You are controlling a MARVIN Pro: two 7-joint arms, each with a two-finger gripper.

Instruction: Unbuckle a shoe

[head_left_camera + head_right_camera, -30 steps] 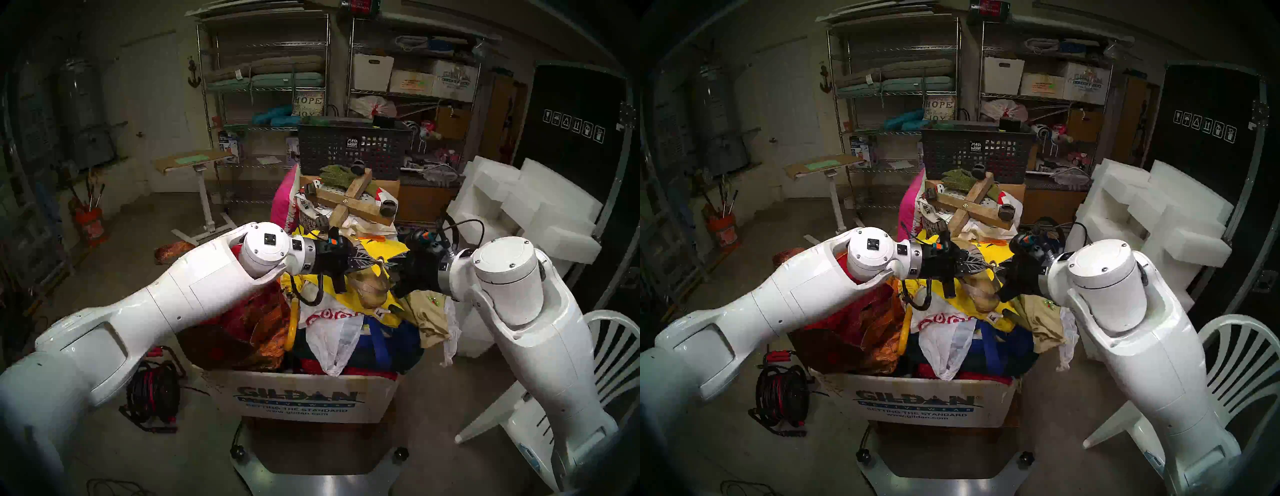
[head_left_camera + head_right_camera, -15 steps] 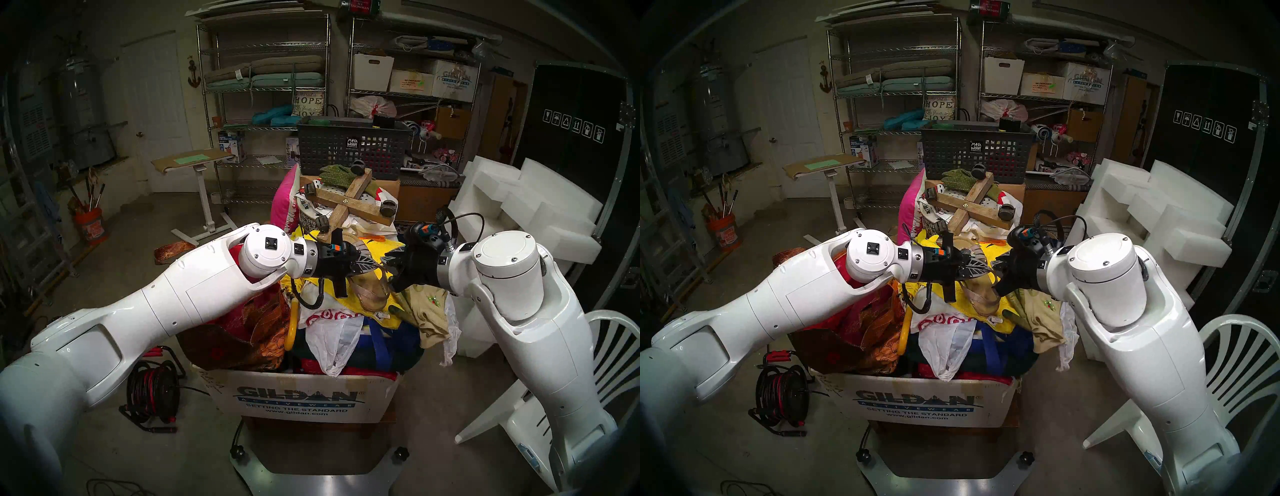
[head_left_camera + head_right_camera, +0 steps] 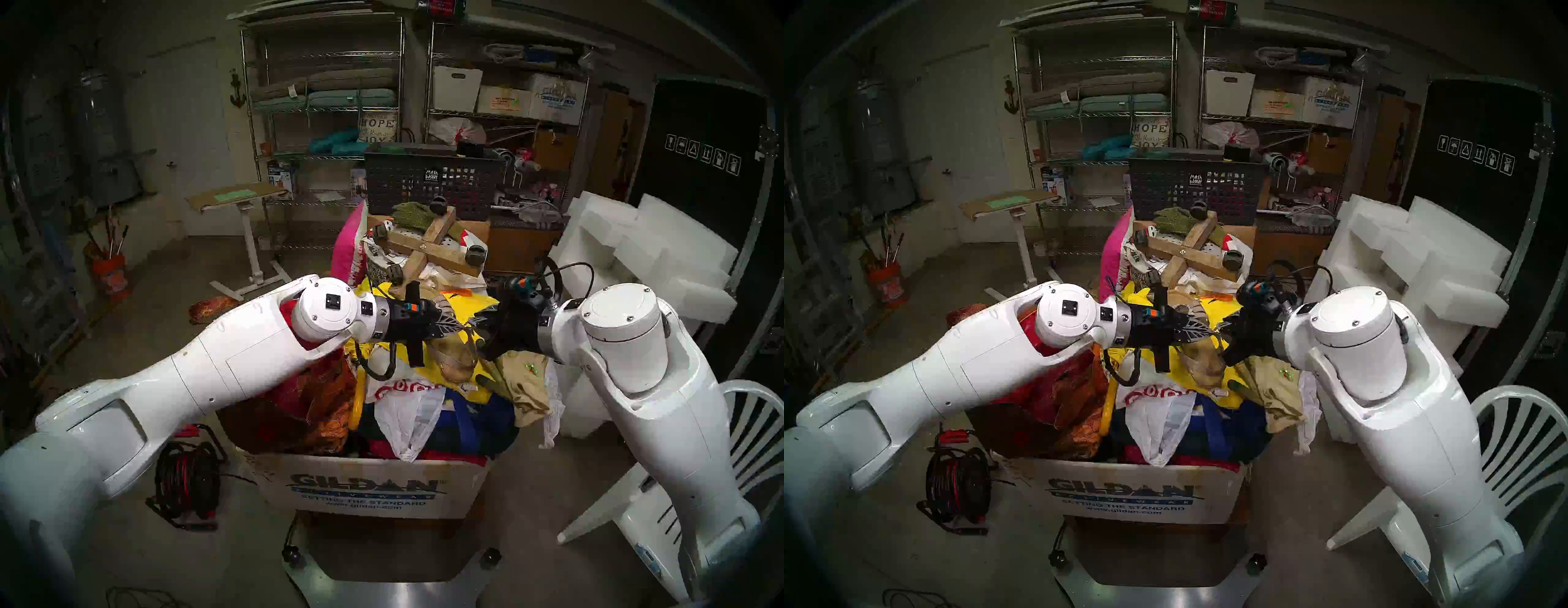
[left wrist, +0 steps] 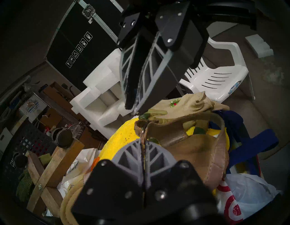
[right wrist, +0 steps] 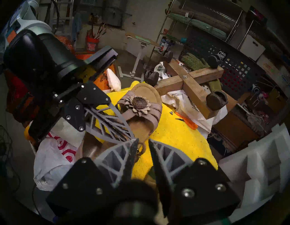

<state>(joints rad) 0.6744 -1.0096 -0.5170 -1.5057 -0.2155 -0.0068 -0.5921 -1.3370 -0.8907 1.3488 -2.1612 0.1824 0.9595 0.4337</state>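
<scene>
The shoe (image 3: pixel 456 356) is a tan sandal lying on yellow cloth on top of a heaped box; its flower ornament (image 5: pixel 139 103) points away from me. The left gripper (image 4: pixel 143 141) is shut on the thin ankle strap (image 4: pixel 142 133) and holds it up from the heel. Its fingertips (image 3: pixel 458 326) nearly meet those of my right gripper (image 3: pixel 474 325). In the right wrist view the right gripper (image 5: pixel 143 140) stands slightly open, with a loop of the strap (image 5: pixel 142 149) beside its left finger. I cannot make out the buckle clearly.
A tan glove with green fingertips (image 3: pixel 524 373) lies just right of the sandal. Behind it are a wooden cross with casters (image 3: pixel 428 246) and a black mesh basket (image 3: pixel 432 182). White foam blocks (image 3: pixel 636 254) and a white chair (image 3: pixel 751 424) stand at the right, and a cable reel (image 3: pixel 186 484) is on the floor at the left.
The left wrist has shifted a little to the right with the strap. The right gripper has risen slightly. The sandal's heel has tilted slightly.
</scene>
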